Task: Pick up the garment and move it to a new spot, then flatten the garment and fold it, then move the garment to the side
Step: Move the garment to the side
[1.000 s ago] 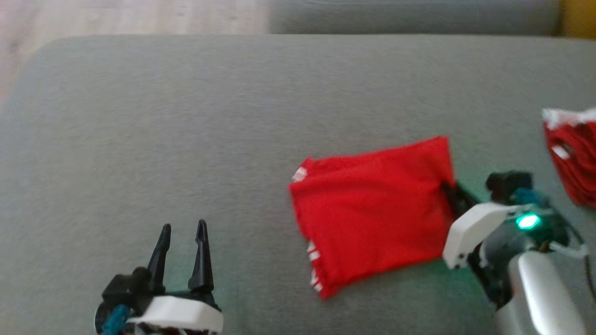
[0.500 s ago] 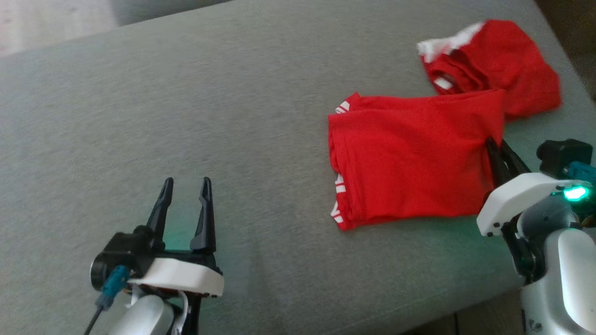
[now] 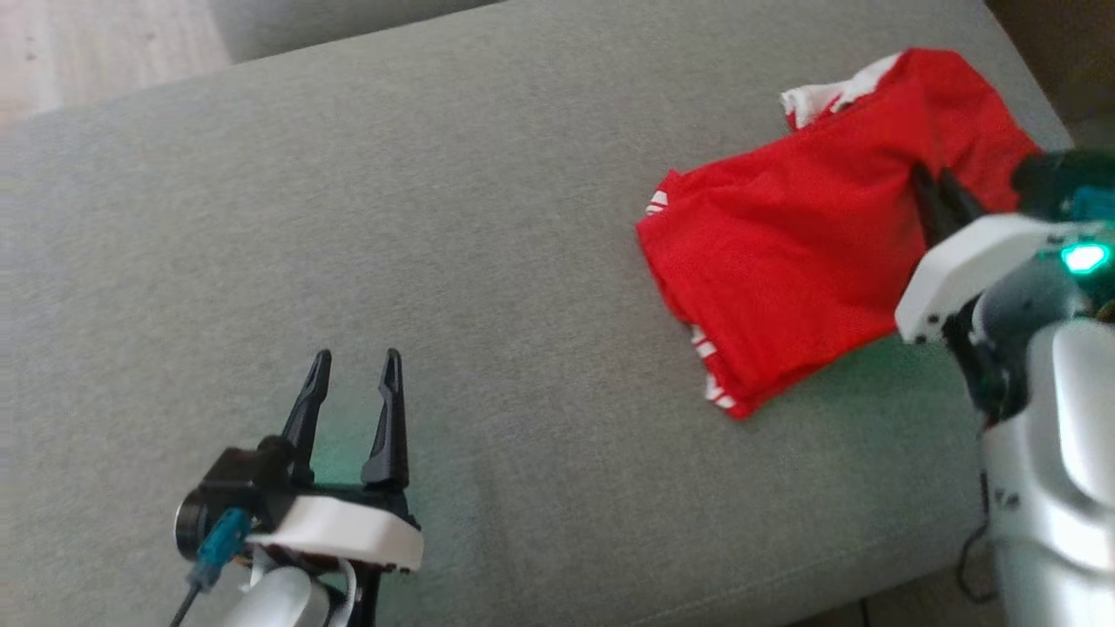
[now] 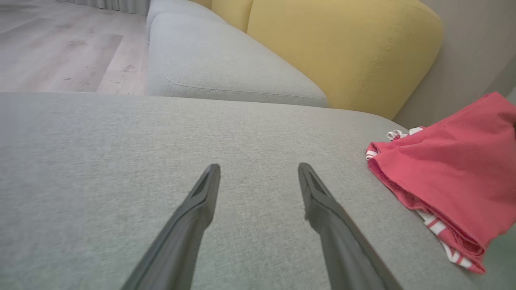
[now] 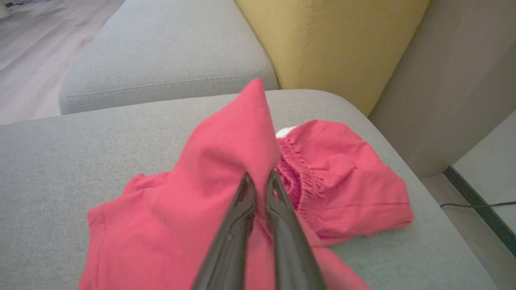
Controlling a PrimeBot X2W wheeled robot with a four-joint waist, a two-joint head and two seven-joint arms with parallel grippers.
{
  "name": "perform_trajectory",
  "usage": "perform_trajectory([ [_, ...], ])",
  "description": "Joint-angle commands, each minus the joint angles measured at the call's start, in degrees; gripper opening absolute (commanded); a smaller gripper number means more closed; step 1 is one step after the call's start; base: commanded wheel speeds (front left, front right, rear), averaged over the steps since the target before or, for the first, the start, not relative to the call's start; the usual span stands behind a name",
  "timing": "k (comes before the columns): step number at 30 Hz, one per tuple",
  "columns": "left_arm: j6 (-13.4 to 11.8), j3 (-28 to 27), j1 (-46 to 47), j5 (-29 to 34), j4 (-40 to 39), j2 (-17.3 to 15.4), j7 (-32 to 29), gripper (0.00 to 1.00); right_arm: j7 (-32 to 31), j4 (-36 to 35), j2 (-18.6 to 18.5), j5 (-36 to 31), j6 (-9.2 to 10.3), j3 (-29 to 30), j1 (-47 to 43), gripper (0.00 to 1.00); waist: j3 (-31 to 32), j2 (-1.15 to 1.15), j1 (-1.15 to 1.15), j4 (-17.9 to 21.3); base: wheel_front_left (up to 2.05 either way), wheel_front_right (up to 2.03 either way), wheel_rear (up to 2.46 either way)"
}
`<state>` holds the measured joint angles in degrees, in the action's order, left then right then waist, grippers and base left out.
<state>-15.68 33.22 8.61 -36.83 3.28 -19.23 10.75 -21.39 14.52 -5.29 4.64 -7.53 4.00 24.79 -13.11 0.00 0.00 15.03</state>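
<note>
The garment (image 3: 784,252) is a folded red piece with white stripes at its hem, lying on the grey sofa cushion (image 3: 435,218) at the right. My right gripper (image 3: 936,187) is shut on its right edge and holds that corner raised in a peak (image 5: 242,133), with the fingers (image 5: 278,209) pinched together on the cloth. The rest of the garment trails down onto the cushion. My left gripper (image 3: 357,357) stands open over bare cushion at the lower left, well apart from the garment (image 4: 451,177), with nothing between its fingertips (image 4: 258,167).
A second crumpled red piece (image 5: 342,181) with white trim lies just behind the held one, near the cushion's far right corner (image 3: 967,87). Behind stand a yellow backrest (image 4: 342,48) and another grey cushion (image 4: 217,60). Wooden floor (image 3: 87,43) lies past the left edge.
The camera has turned. My right gripper has carried the garment's edge up and toward the second red piece, which it now overlaps. The left gripper stays open but has moved along with the turn.
</note>
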Motion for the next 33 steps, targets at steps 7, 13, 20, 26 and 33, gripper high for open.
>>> perform_trajectory([
  [7, -0.2, -1.8, -0.4, -0.4, -1.8, -0.8, 1.1, 1.00, -1.9, 3.4, -7.4, -0.6, 0.04, 3.1, 8.4, 0.00, 1.4, 0.00, 0.00, -5.0, 0.00, 0.00, 0.00],
  [13, -0.2, -1.5, -0.4, -0.3, -1.9, -0.6, 1.3, 1.00, -1.5, 4.7, -10.9, -2.7, 0.04, 10.8, 10.4, 0.00, 0.6, 0.00, 0.00, -7.6, 0.00, 0.00, 0.00],
  [20, -0.5, -1.5, -0.3, -0.3, -2.2, -0.9, 1.2, 1.00, 2.5, 7.7, -10.0, -7.4, 0.04, 19.0, 11.2, 1.00, 0.1, 0.00, 0.00, -8.2, 0.00, 0.00, 0.00],
  [26, -1.1, -1.4, -0.5, -0.2, -2.7, -1.1, 0.9, 1.00, 5.9, 7.9, -8.3, -8.2, 0.04, 18.1, 9.1, 1.00, 0.7, 0.00, 0.00, -7.4, 0.00, 0.00, 0.00],
  [33, -1.3, -1.9, -0.8, -0.6, -2.8, -1.5, 1.0, 1.00, 9.3, 4.7, -6.5, -7.2, 0.04, 12.3, 6.7, 1.00, 2.6, 0.00, 0.00, -6.7, 0.00, 0.00, 0.00],
])
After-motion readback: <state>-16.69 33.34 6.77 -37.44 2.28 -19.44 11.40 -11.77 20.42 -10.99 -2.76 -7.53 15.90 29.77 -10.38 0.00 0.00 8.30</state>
